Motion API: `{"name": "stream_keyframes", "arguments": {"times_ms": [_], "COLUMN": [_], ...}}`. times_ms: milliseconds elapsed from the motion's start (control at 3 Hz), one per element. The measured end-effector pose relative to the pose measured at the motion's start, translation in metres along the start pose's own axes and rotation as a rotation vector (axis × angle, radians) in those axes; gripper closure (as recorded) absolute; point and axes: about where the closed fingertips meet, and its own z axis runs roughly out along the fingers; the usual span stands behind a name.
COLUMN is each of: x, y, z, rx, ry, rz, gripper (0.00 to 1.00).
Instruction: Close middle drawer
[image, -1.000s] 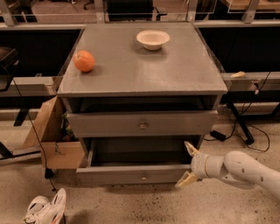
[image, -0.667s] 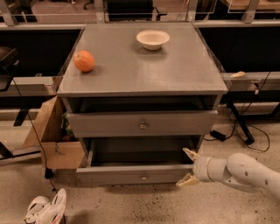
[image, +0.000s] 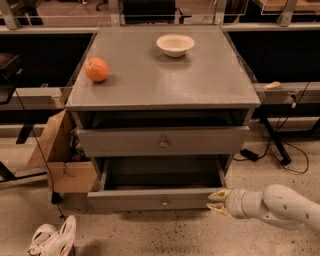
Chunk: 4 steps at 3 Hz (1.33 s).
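The robot's two-finger tool (image: 218, 201), on a white arm (image: 280, 205) reaching in from the lower right of the camera view, sits low at the right end of the wide grey wooden middle drawer (image: 135, 199). Its pale fingers (image: 220, 193) are spread apart, one above the other, and hold nothing; whether they touch the front corner cannot be told. The middle drawer stands pulled far out of the grey cabinet (image: 240, 117), its dark inside showing and a small round metal knob (image: 164, 202) at the centre of its flat front. Above it, the taller-fronted grey drawer (image: 120, 141) juts out a little. On the cabinet's flat grey worktop (image: 165, 80) a round orange fruit (image: 96, 69) lies near the left edge, well apart from a shallow white bowl (image: 175, 45) towards the back. A brown cardboard box (image: 57, 160) stands against the cabinet's left side, and a white sneaker (image: 52, 239) lies on the speckled floor (image: 165, 235) at lower left.
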Motion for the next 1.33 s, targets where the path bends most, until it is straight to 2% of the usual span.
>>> {"name": "stream_keyframes", "arguments": {"times_ms": [333, 667, 1333], "x": [0.018, 0.022, 0.016], "y": [0.007, -0.007, -0.009], "z": [0.022, 0.058, 0.065], "rx": [-0.024, -0.017, -0.006], "ry": [-0.015, -0.036, -0.045], "rz": [0.041, 0.062, 0.060], "gripper": [0.88, 1.00, 1.00]}}
